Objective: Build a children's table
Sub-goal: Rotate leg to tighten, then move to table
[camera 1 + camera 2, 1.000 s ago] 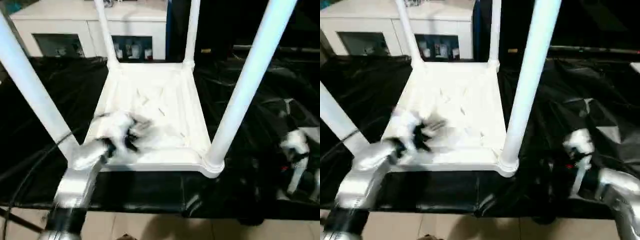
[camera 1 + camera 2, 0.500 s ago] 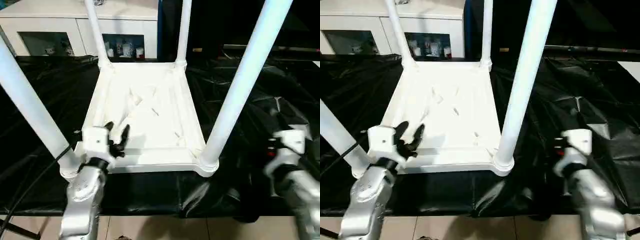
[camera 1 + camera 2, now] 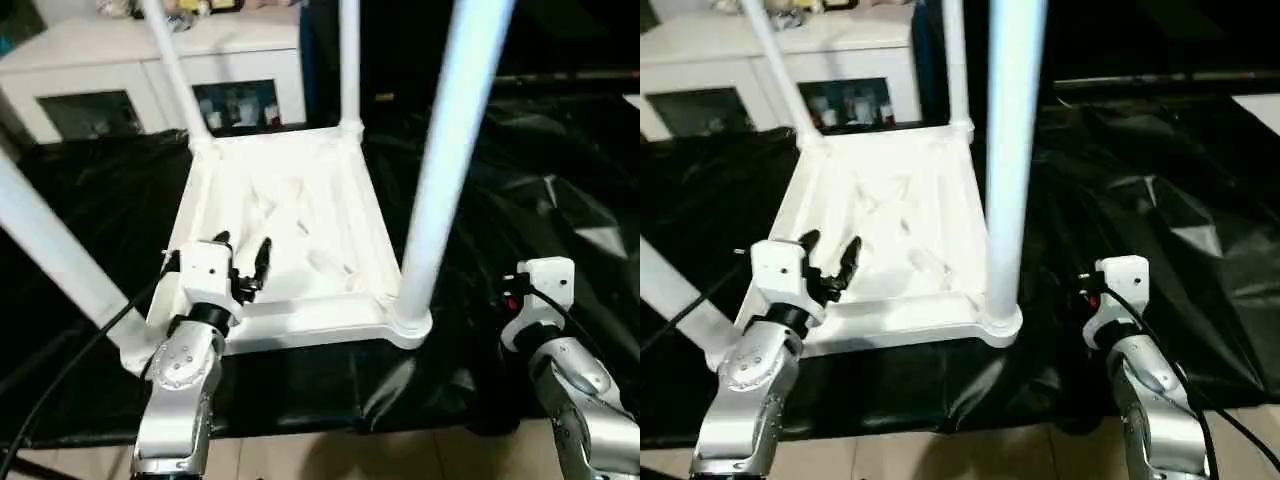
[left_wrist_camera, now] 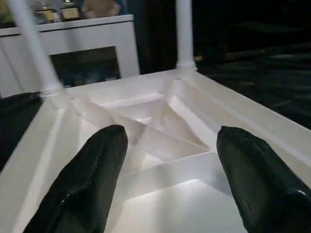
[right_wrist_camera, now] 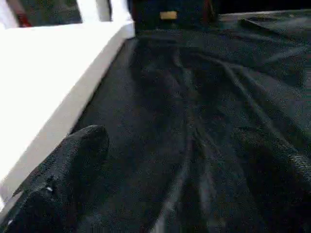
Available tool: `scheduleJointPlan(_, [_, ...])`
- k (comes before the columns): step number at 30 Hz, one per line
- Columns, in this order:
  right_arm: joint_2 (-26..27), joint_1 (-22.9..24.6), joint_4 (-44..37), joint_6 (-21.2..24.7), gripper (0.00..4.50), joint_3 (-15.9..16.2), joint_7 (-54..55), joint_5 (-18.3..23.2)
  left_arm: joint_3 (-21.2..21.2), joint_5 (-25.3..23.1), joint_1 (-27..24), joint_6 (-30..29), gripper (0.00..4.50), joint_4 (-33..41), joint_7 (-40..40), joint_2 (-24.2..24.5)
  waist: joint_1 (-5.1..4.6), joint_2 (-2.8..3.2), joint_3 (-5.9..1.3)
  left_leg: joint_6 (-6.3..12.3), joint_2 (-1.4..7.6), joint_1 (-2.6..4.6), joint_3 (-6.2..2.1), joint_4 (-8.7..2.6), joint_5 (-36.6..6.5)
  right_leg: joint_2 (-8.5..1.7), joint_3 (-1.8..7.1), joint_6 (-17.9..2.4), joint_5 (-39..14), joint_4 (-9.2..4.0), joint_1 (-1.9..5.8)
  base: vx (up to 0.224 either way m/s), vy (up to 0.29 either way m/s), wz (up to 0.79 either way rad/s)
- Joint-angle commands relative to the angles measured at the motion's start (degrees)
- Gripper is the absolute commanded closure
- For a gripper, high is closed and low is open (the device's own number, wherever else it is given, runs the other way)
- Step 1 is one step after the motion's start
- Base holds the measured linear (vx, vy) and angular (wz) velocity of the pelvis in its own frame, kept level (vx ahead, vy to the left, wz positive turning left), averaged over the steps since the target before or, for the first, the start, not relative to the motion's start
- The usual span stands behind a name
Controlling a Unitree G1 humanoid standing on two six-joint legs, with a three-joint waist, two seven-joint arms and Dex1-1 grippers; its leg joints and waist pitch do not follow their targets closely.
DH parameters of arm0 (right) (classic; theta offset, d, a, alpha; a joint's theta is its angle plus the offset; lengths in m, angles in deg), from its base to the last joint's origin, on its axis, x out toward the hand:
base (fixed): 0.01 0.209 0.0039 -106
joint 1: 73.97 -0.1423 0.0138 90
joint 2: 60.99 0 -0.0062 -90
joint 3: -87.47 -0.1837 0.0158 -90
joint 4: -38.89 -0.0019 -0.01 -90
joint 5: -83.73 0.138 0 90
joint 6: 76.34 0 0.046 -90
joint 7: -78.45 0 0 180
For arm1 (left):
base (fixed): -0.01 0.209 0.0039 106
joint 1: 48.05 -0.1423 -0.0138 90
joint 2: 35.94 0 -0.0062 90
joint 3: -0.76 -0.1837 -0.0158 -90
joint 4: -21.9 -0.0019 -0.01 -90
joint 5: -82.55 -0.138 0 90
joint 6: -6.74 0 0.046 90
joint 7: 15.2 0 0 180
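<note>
The children's table stands upside down on the black cloth, its ribbed white tabletop point(image 3: 290, 225) facing up. Four white legs rise from its corners: near right point(image 3: 440, 170), near left point(image 3: 50, 250), far left point(image 3: 170, 70) and far right point(image 3: 348, 60). My left gripper point(image 3: 243, 243) hovers over the tabletop's near left edge, open, with nothing between its black fingers point(image 4: 92, 174). My right gripper point(image 5: 180, 155) is open over bare cloth, to the right of the near right corner. Its white wrist housing point(image 3: 540, 285) shows there.
A white glass-door cabinet point(image 3: 120, 75) stands behind the work table. Wrinkled black cloth point(image 3: 560, 180) covers the table to the right. A black cable point(image 3: 70, 355) runs along my left arm. The table's front edge and the floor point(image 3: 330, 455) lie just below the tabletop.
My left gripper has stayed near the tabletop's near left edge and spread its fingers. The right gripper has come in toward the near right corner. The camera has shifted.
</note>
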Motion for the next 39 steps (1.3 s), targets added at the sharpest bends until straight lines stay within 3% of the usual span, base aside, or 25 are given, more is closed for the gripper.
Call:
scheduleJointPlan(1, [0.59, 0.05, -1.32, -0.70, 0.00, 1.60, 0.04, -0.56, -0.19, -0.24, 0.44, -0.20, 1.08, -0.26, -0.89, 0.09, -0.33, -0.95, -2.85, 1.84, 1.41, 0.51, -1.60, -3.63, -19.02, -2.07, 1.40, -5.66, -21.52, -5.56, 1.92, 0.000, 0.000, 0.00])
scheduleJointPlan(5, [0.43, -0.52, -0.48, -1.05, 0.00, 2.10, 0.82, -1.07, -1.17, -0.77, -0.35, 0.42, 1.08, -0.36, -1.00, 0.23, -1.38, -0.01, -3.04, 2.66, 1.40, 0.39, -1.69, -3.54, -18.78, -1.96, 1.15, -5.97, -20.75, -5.59, 1.89, 0.000, 0.000, 0.00])
scheduleJointPlan(6, [0.43, -0.52, -0.48, -1.05, 0.00, 2.10, 0.82, -1.07, -1.17, -0.77, -0.35, 0.42, 1.08, -0.36, -1.00, 0.23, -1.66, -0.16, -3.09, 2.84, 1.39, 0.30, -1.70, -3.51, -18.86, -1.90, 1.07, -6.15, -20.27, -5.61, 1.93, 0.000, 0.000, 0.00])
scheduleJointPlan(7, [0.47, -0.73, -0.24, -1.07, 0.00, 2.16, 1.04, -1.20, -1.30, -0.64, -0.39, 0.59, 1.08, -0.53, -0.98, 0.34, -1.70, 0.39, -3.11, 2.83, 1.41, 0.34, -1.76, -3.50, -18.92, -1.96, 1.05, -6.32, -20.10, -5.52, 1.93, 0.000, 0.000, 0.00])
scheduleJointPlan(16, [0.80, -0.57, 0.20, -1.28, 0.00, 3.21, 1.67, -1.77, -1.92, -0.04, -0.39, 0.78, 1.08, -0.95, -0.88, 0.66, -1.96, 0.79, -3.41, 3.67, 1.46, -0.01, -1.91, -3.19, -16.93, -1.98, 0.84, -7.02, -17.49, -5.37, 1.89, 0.000, 0.000, 0.00])
scheduleJointPlan(19, [0.85, -0.35, -0.21, -0.89, 0.00, 3.60, 1.67, -1.75, -2.30, 0.01, -0.24, 0.93, 1.08, -1.06, -0.94, 0.82, -1.57, 0.41, -4.52, 9.72, 0.56, -1.50, -1.56, -1.16, -0.94, -1.40, -0.09, -11.53, 1.23, -4.11, 1.00, 0.000, 0.000, 0.00])
scheduleJointPlan(20, [0.77, -0.22, -0.29, -0.68, 0.00, 3.97, 1.47, -1.83, -2.47, -0.10, -0.11, 1.08, 1.08, -1.10, -0.89, 0.99, -1.35, 0.63, -5.29, 14.29, -0.19, -2.18, -1.48, 0.36, 8.03, -0.86, -0.72, -13.30, 10.61, -3.44, 0.00, 0.000, 0.000, 0.00])
scheduleJointPlan(21, [0.61, -0.19, -0.26, -0.46, 0.00, 4.26, 1.27, -1.97, -2.57, -0.17, -0.02, 1.16, 1.08, -1.09, -0.93, 1.14, -1.23, -0.35, -6.19, 18.68, -0.95, -3.24, -1.64, 1.52, 17.45, -0.25, -1.47, -14.69, 20.50, -2.45, -0.69, 0.000, 0.000, 0.00])
scheduleJointPlan(22, [0.45, -0.22, -0.19, -0.41, 0.00, 4.52, 1.06, -2.12, -2.66, -0.24, 0.04, 1.18, 1.08, -1.04, -0.91, 1.29, -0.96, -0.15, -6.76, 20.40, -1.18, -3.49, -1.84, 2.01, 21.44, 0.14, -1.83, -15.34, 24.63, -1.73, -1.10, -0.082, 0.010, 0.04])
scheduleJointPlan(23, [0.32, -0.43, -0.04, -0.34, 0.00, 4.82, 0.91, -2.25, -2.70, -0.31, 0.17, 1.19, 1.08, -1.05, -0.81, 1.61, -0.42, 0.57, -6.78, 22.81, -1.23, -4.09, -1.79, 2.52, 22.55, 0.56, -2.40, -15.29, 24.40, -2.46, -2.69, -0.131, 0.011, 0.07])
scheduleJointPlan(25, [0.38, -0.59, 0.08, -0.33, 0.00, 4.92, 0.98, -2.28, -2.65, -0.30, 0.26, 1.22, 1.08, -1.16, -0.72, 1.79, -0.06, 0.49, -6.49, 23.39, -0.77, -5.21, -1.63, 2.45, 15.11, 0.31, -3.21, -14.22, 11.35, -4.20, -4.29, -0.158, 0.018, 0.07])
scheduleJointPlan(26, [0.45, -0.94, 0.39, -0.70, 0.00, 5.40, 0.99, -2.53, -2.32, -0.03, 0.28, 1.14, 1.08, -1.18, -0.56, 2.19, 0.03, 0.73, -5.95, 21.91, -0.21, -5.45, -1.50, 1.97, 6.79, 0.22, -3.71, -12.19, -1.97, -5.75, -5.35, -0.224, 0.028, -0.01])
scheduleJointPlan(27, [0.58, -1.07, 0.69, -0.96, 0.00, 5.53, 1.00, -2.55, -2.20, 0.03, 0.27, 1.08, 1.08, -1.13, -0.47, 2.46, 0.00, 1.01, -5.57, 19.01, 0.71, -5.51, -1.69, 0.68, -2.89, 0.43, -4.38, -8.79, -14.60, -6.07, -5.88, -0.224, 0.028, -0.01])
scheduleJointPlan(28, [0.58, -1.07, 0.69, -0.96, 0.00, 5.53, 1.00, -2.55, -2.20, 0.03, 0.27, 1.08, 1.08, -1.13, -0.47, 2.46, -0.14, 1.02, -5.08, 17.52, 1.40, -5.78, -1.63, -0.41, -8.45, 1.09, -4.98, -6.66, -19.57, -5.81, -6.27, -0.231, 0.023, -0.07])
scheduleJointPlan(29, [1.04, -0.98, 1.26, -1.26, 0.00, 5.64, 1.16, -2.42, -1.79, 0.02, 0.12, 0.59, 1.08, -0.27, -0.22, 3.37, 0.44, 2.21, -4.16, 14.99, 5.87, -7.53, -2.27, -6.59, -20.70, 2.89, -5.79, -2.54, -22.73, 1.93, -4.79, -0.249, -0.003, 0.01])
scheduleJointPlan(30, [1.04, -0.98, 1.26, -1.26, 0.00, 5.64, 1.16, -2.42, -1.79, 0.02, 0.12, 0.59, 1.08, -0.27, -0.22, 3.37, 3.29, 3.21, -3.93, 9.34, 7.03, -9.27, 0.14, -11.46, -27.37, 3.64, -6.25, -2.72, -19.01, 12.94, -1.55, -0.249, -0.003, 0.01])
scheduleJointPlan(31, [1.29, -0.46, 1.22, -1.21, 0.00, 5.61, 0.96, -2.08, -1.53, 0.01, -0.20, 0.27, 1.08, 0.42, -0.23, 3.90, 4.25, 1.94, -3.12, 6.49, 6.49, -10.97, 2.12, -12.57, -34.26, 3.56, -5.79, -2.59, -18.58, 15.15, -1.10, -0.276, -0.085, 0.21])
scheduleJointPlan(32, [1.28, -0.07, 1.22, -1.23, 0.00, 5.64, 0.79, -1.97, -1.44, 0.02, -0.47, 0.15, 1.08, 0.85, -0.25, 4.20, 8.45, 0.93, -3.68, 0.29, 7.92, -11.72, 4.12, -11.96, -40.82, 2.58, -1.24, -0.57, -22.52, 16.74, -0.20, -0.238, -0.195, 0.33])
scheduleJointPlan(33, [1.02, 0.41, 1.30, -1.28, 0.00, 5.77, 0.51, -2.02, -1.39, 0.05, -0.89, 0.03, 1.08, 1.36, -0.33, 4.46, 4.53, -5.08, -5.22, -2.81, 1.92, -4.57, 4.52, 8.68, -24.12, -2.22, 3.97, 5.65, -43.08, 5.02, -8.29, -0.238, -0.195, 0.33])
scheduleJointPlan(34, [0.78, 0.73, 1.33, -1.24, 0.00, 5.95, 0.31, -2.17, -1.27, 0.10, -1.23, -0.11, 1.08, 1.73, -0.44, 4.59, 4.92, -6.20, -3.35, -1.57, -1.58, -2.35, 0.25, 18.65, -16.02, -5.74, 7.59, 4.34, -55.02, -5.51, -14.27, -0.144, -0.139, 0.33])
scheduleJointPlan(35, [-0.18, 1.33, 1.24, -1.66, 0.00, 6.49, -0.56, -2.60, -0.96, -0.09, -2.38, -0.81, 1.08, 2.70, -0.77, 5.15, 5.10, -4.73, -0.96, 2.00, -5.58, -9.30, -3.29, 19.79, -12.35, -3.08, 10.38, 7.79, -56.01, -5.07, -7.37, -0.161, -0.010, 0.18])
scheduleJointPlan(36, [-0.38, 1.45, 1.09, -1.85, 0.00, 6.62, -0.81, -2.63, -0.90, -0.29, -2.72, -1.22, 1.08, 2.97, -0.84, 5.42, 5.36, -5.26, -0.93, 1.01, -5.20, -6.16, -4.93, 18.73, -18.25, -4.55, 9.27, 7.70, -60.47, -3.56, -6.86, -0.161, -0.010, 0.18])
scheduleJointPlan(37, [-0.38, 1.45, 1.09, -1.85, 0.00, 6.62, -0.81, -2.63, -0.90, -0.29, -2.72, -1.22, 1.08, 2.97, -0.84, 5.42, 5.04, -5.04, -1.24, 1.22, -5.24, -3.52, -5.36, 18.17, -22.30, -3.86, 9.49, 5.58, -60.38, -2.89, -6.99, -0.213, 0.037, 0.16])
scheduleJointPlan(38, [-0.79, 1.61, 0.72, -2.02, 0.00, 6.43, -1.77, -1.98, -0.64, -0.34, -3.42, -1.11, 1.08, 3.28, -0.75, 6.13, 5.17, -3.12, -3.26, 2.43, -3.74, 0.78, -6.09, 11.06, -26.64, -1.50, 8.15, -0.58, -47.93, -1.07, -3.43, -0.235, 0.055, 0.29])
scheduleJointPlan(39, [-1.23, 1.81, 0.38, -2.32, 0.00, 6.36, -2.82, -1.41, -0.50, -0.42, -3.99, -0.42, 1.08, 3.49, -0.20, 7.04, 4.14, -1.93, -2.11, 5.67, 1.45, 4.40, -8.59, 3.97, -29.72, 2.87, 2.86, -3.05, -31.84, -0.50, -5.08, -0.235, 0.055, 0.29])
